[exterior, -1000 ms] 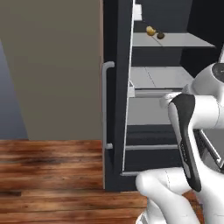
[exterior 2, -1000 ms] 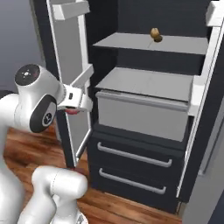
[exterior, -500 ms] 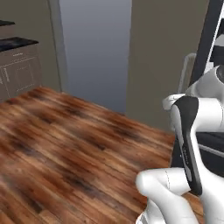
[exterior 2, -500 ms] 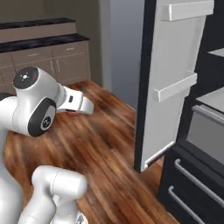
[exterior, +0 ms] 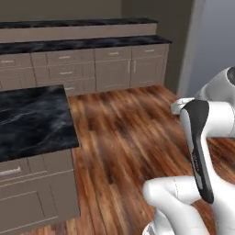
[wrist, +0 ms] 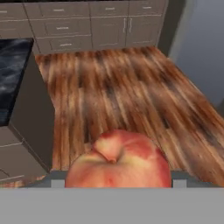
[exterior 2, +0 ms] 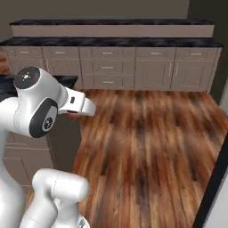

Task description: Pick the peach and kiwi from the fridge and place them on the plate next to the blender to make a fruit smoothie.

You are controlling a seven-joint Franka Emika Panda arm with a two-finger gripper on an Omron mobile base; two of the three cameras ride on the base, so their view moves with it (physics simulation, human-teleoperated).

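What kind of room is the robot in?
It looks like a kitchen: brown cabinets with drawers along the wall, a dark marble-look island countertop, a wooden floor, and a peach at the end effector.

One peach is in sight, red and yellow, close before the hand camera. One island desk with a black marbled top stands on the wooden floor. One long run of brown-fronted cabinets lines the back wall, under one dark desk top.
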